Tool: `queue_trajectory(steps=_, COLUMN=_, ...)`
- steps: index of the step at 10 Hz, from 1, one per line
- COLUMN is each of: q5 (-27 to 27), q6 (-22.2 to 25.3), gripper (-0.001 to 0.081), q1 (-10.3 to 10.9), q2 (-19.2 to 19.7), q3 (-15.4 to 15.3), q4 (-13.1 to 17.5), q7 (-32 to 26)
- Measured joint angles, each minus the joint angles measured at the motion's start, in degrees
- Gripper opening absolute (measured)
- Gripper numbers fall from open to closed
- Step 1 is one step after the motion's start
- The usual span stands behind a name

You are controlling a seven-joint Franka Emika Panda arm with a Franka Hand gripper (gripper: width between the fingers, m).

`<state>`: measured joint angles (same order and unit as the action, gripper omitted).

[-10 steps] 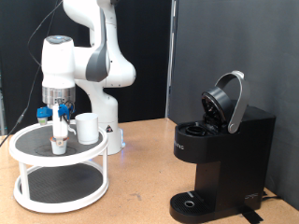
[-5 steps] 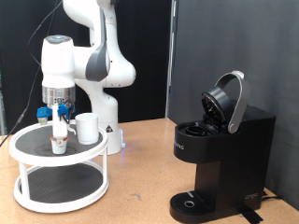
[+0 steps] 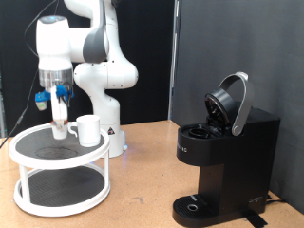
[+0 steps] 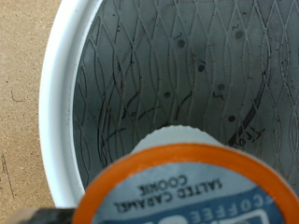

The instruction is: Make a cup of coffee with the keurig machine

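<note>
The keurig machine (image 3: 220,152) stood lid-up on the table (image 3: 142,195), unchanged. The pincer (image 3: 60,122) had risen since before, grasping a coffee pod (image 4: 192,187) above the white stand (image 3: 59,169), beside the cup (image 3: 88,130).

Two cameras: one fixed side-on, one riding on the arm.

The exterior view stands off the arm above surface height and looks slightly down across the wooden surface (image 3: 142,180), taking in the whole scene from the white two-tier stand (image 3: 59,152) on its left to the keurig machine (image 3: 226,157) on its right. The wrist view looks straight down from very close, filled by the stand's dark mesh shelf and a coffee pod (image 4: 192,187); the stand's top tier is common to both views.
</note>
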<state>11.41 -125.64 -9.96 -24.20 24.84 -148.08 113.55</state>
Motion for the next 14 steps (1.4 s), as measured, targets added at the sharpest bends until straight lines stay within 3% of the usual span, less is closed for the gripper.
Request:
queue_trajectory(steps=2, q5=-2.13, q6=-0.25, gripper=0.0375, q1=0.27, q2=0.07, q3=0.24, q4=-0.15, q7=-0.84)
queue_trajectory(steps=3, q5=-6.55, q6=0.79, gripper=0.0375, q1=0.97, q2=-0.29, q3=0.76, q4=0.52, q7=-2.87)
queue_trajectory(steps=4, q5=-11.46, q6=2.6, gripper=0.0375, q1=2.16, q2=-0.96, q3=1.24, q4=1.9, q7=-4.81)
queue_trajectory(steps=7, q5=-31.47, q6=8.1, gripper=0.0375, q1=8.42, q2=-3.11, q3=4.13, q4=5.52, q7=-11.74)
queue_trajectory(steps=8, q5=-34.9, q6=8.34, gripper=0.0375, q1=9.66, q2=-3.41, q3=3.9, q4=6.17, q7=-11.02)
queue_trajectory(steps=11, q5=-37.34, q6=9.34, gripper=0.0375, q1=10.18, q2=-3.33, q3=4.15, q4=6.47, q7=-11.91)
queue_trajectory(steps=14, q5=-49.12, q6=15.91, gripper=0.0375, q1=13.11, q2=-2.44, q3=6.31, q4=9.3, q7=-12.67)
